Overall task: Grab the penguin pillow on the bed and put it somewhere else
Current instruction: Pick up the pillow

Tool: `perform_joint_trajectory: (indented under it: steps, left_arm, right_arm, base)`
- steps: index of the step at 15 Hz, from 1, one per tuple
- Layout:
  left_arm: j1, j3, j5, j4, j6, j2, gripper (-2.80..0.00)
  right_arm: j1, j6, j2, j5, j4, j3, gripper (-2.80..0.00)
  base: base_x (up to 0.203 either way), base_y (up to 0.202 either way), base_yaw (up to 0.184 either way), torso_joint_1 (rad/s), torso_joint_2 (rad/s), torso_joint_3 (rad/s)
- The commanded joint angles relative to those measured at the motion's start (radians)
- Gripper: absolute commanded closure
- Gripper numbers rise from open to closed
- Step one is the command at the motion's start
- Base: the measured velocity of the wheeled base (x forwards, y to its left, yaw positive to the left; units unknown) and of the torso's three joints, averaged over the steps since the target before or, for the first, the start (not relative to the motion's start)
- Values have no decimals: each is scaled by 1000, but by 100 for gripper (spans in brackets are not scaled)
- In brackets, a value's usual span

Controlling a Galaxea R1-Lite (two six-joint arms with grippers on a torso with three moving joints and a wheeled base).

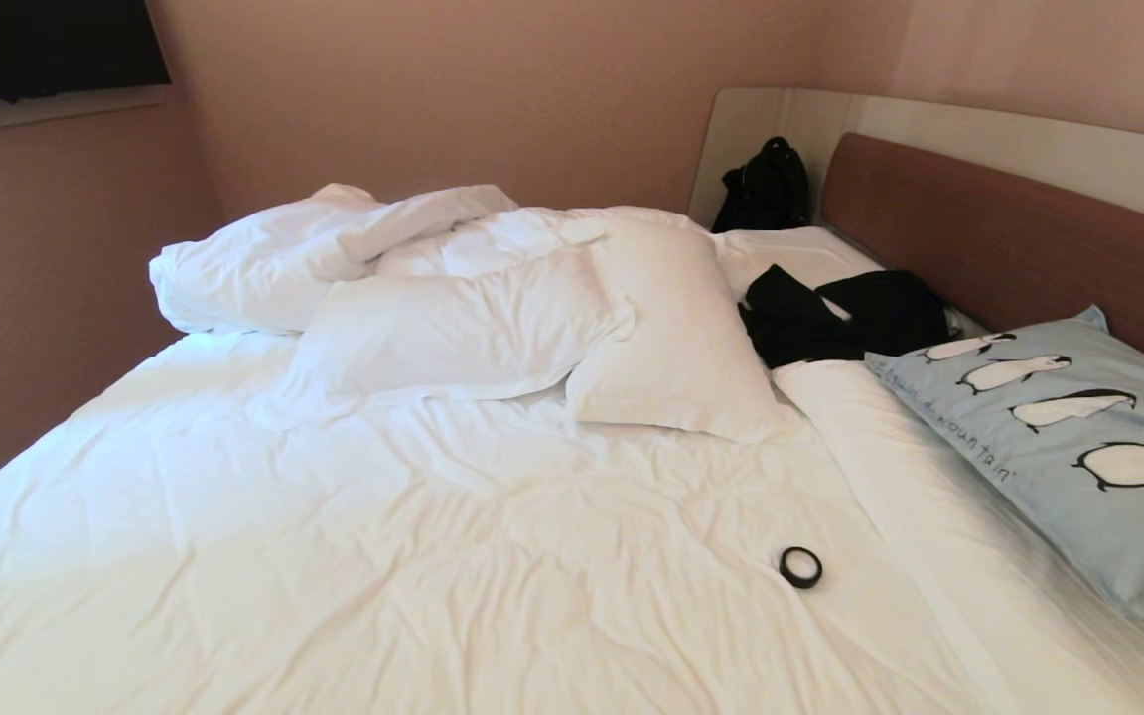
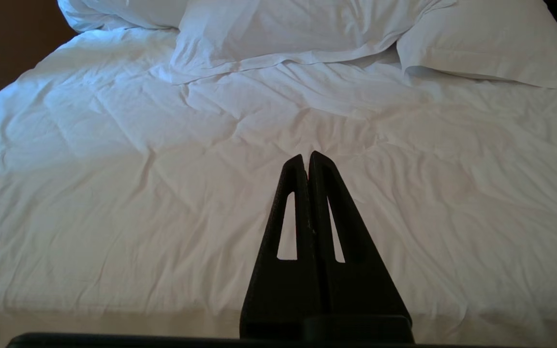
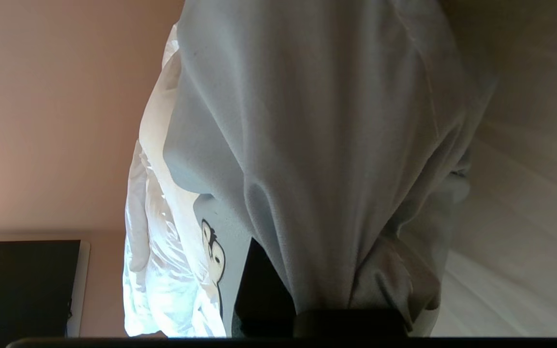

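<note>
While the right end effector (image 3: 278, 295) is clenched on bunched fabric of the penguin pillow (image 1: 1078, 437), hold is thin; the cloth could slip and drop. Pillow lies at the bed's (image 1: 383, 556) headboard edge, right corner. Left end effector (image 2: 308, 162) clenched, empty. No containers seen.

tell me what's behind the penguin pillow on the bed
The brown headboard rises behind the penguin pillow; black clothing lies beside its far corner. What lies underneath stays covered.
</note>
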Motion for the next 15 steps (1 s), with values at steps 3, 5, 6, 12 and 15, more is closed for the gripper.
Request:
perform_joint_trajectory:
  steps: [3,5,6,12,15]
  left_arm:
    - [0,2,1,0,0,0,0]
    - [0,2,1,0,0,0,0]
    - [0,2,1,0,0,0,0]
    - [0,2,1,0,0,0,0]
    - [0,2,1,0,0,0,0]
  right_arm:
    - [-5,3,5,6,-5,1,-171]
    - [-15,3,-11,23,-7,13,-280]
    - [-17,3,-27,36,-7,21,-280]
    - [-92,4,-227,153,-9,100,-280]
    - [-129,3,-392,168,-11,160,-280]
  base:
    - [0,0,0,0,0,0]
    - [0,0,0,0,0,0]
    - [0,0,0,0,0,0]
    - [0,0,0,0,0,0]
    - [0,0,0,0,0,0]
